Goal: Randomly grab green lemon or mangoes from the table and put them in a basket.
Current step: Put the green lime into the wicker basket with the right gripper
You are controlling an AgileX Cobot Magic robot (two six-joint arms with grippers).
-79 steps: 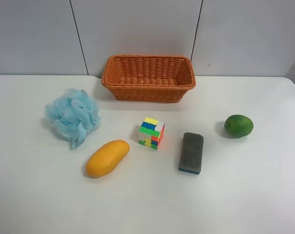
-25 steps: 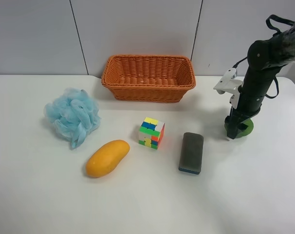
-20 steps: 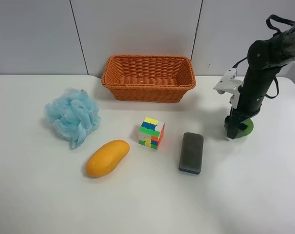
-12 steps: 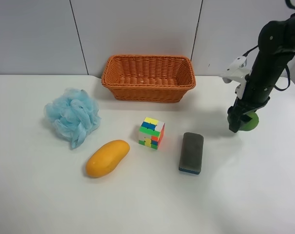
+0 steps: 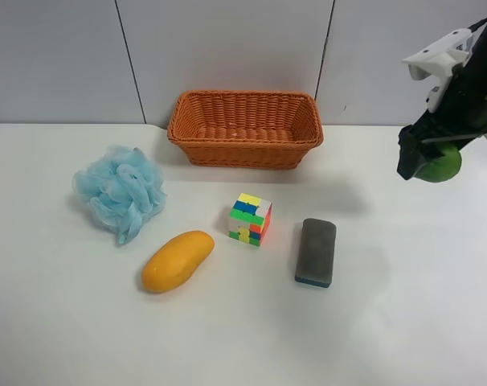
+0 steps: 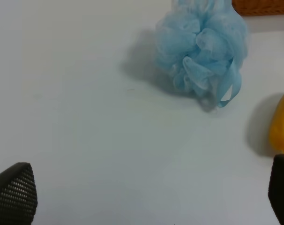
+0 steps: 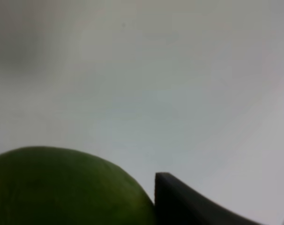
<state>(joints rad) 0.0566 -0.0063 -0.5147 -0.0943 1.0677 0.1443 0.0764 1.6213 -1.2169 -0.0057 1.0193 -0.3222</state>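
The table, a plain matte white sheet filling the lower frame, carries everything but the lemon, so the job looks barely begun. The basket, upper centre, is stiff orange-brown wicker with flared walls, and no fruit shows in it. The right gripper, at the upper right edge of the exterior view, is clamped on the lemon and holds it clear of the table, well apart from the basket. The carry across and the drop are left to do. The left gripper is spread wide with nothing between its dark, textured fingertips. The pouf, left of centre, is soft ruffled pale-blue mesh. The mango, lower left of centre, is a smooth orange-yellow oval lying on the table, not yet taken. The eraser, right of centre, is a dull grey block with rounded corners and a blue base. The cube, centre, is hard, glossy and many-coloured. The lemon is smooth, rounded and dark green.
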